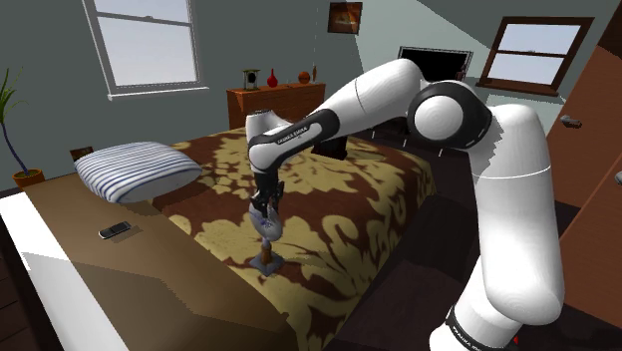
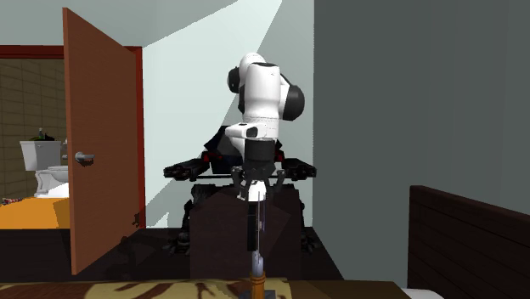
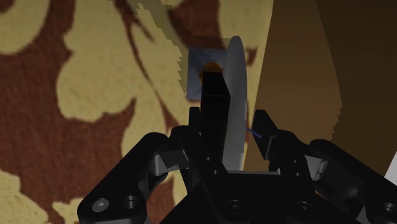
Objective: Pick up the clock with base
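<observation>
The clock (image 1: 267,236) stands upright on the brown and tan patterned bedspread (image 1: 339,219), a thin pale disc on a stem with a small square base (image 1: 270,265). My gripper (image 1: 265,221) reaches straight down onto it and is open around the disc. In the wrist view the disc (image 3: 236,95) appears edge-on between the two black fingers (image 3: 213,108), with the base (image 3: 202,69) below it on the bedspread. In the second exterior view the clock (image 2: 257,234) hangs as a thin vertical line under the gripper (image 2: 255,194), its base (image 2: 257,287) on the bed.
A striped pillow (image 1: 140,170) lies at the bed's head. A small dark handset (image 1: 115,230) rests on the brown surface (image 1: 130,284) beside the bed. A wooden dresser (image 1: 274,100) stands behind. An open door (image 2: 98,144) and a dark headboard (image 2: 467,242) flank the stand.
</observation>
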Controlling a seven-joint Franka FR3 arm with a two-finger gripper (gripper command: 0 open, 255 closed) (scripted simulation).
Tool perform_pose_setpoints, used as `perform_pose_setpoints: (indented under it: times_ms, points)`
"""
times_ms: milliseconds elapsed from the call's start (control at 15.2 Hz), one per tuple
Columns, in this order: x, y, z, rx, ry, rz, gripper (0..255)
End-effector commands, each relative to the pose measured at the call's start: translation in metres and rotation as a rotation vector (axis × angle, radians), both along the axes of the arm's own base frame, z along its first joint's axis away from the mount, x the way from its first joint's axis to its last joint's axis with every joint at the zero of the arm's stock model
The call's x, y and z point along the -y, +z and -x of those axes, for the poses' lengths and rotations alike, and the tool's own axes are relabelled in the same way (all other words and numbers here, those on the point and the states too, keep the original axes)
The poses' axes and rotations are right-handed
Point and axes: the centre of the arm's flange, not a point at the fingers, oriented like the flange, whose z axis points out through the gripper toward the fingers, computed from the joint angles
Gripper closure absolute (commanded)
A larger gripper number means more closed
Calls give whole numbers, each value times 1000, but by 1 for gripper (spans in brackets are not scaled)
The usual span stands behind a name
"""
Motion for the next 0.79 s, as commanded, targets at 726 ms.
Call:
perform_pose_setpoints:
  times_ms: [726]
  points:
    - [0, 67, 0, 0, 0, 0, 255]
